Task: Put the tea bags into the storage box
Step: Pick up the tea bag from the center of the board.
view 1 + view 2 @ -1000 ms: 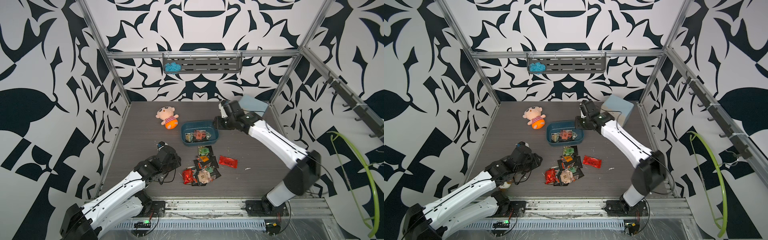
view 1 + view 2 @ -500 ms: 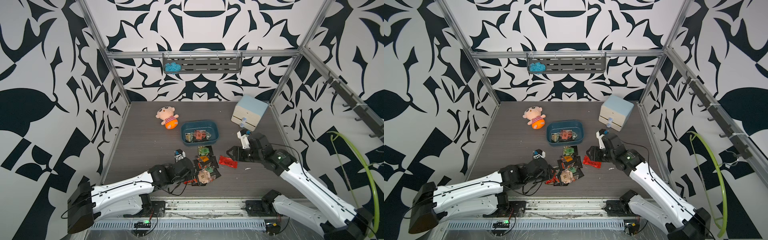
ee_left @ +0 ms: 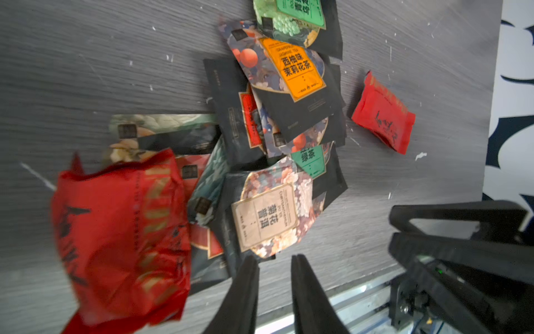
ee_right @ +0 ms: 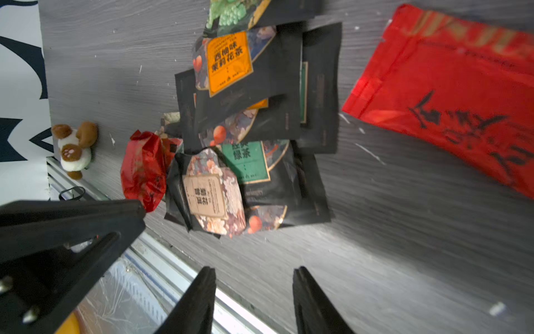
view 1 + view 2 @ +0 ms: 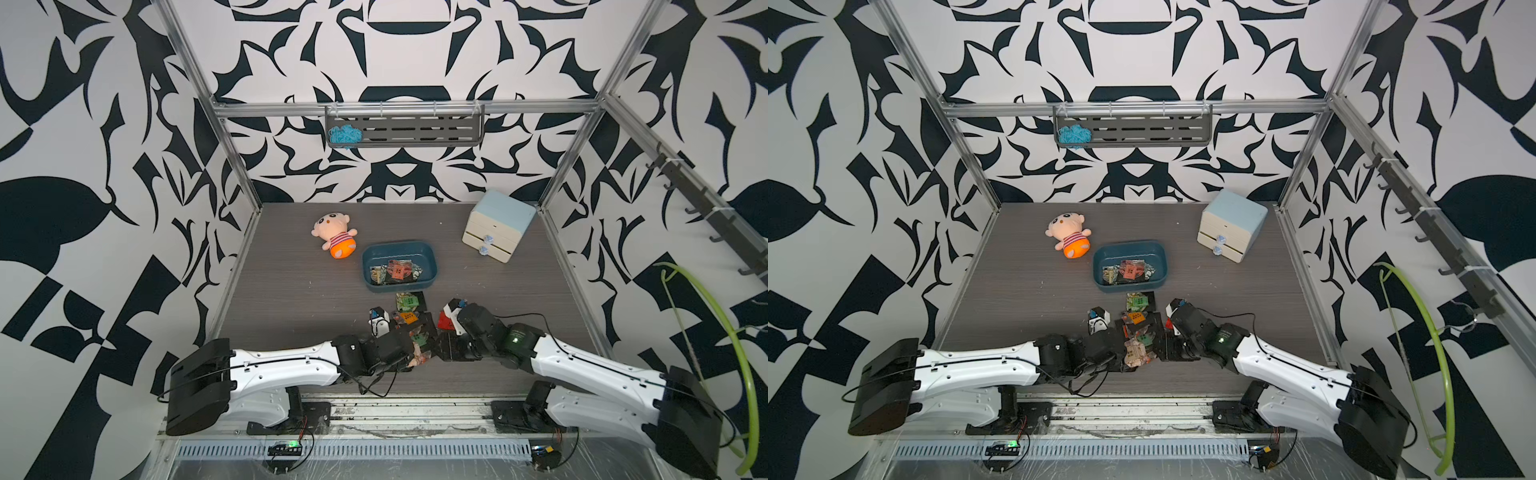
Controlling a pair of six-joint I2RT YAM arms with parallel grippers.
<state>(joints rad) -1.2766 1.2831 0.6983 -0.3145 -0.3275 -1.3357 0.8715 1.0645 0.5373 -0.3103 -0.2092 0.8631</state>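
I see few tea bags [image 5: 397, 270] in the storage box [image 5: 399, 246], most heaped at its 6 o'clock; left tool [image 3: 274, 257] barely parted, right tool [image 4: 255, 269] wide, both empty.

- Both top views: high at front, looking down/back over whole table [image 5: 291, 291]; near-identical.
- Left wrist cam: v. close above tea bags [image 3: 265, 219].
- Right wrist cam: close, same tea bags [image 4: 245, 162]; all views share them.

Swung R gripper [image 4: 254, 270] off storage box [image 5: 399, 246], down low beside tea bags [image 5: 409, 318] pile. Moved L gripper [image 3: 273, 258] right to same pile; narrowed jaws to slim gap.
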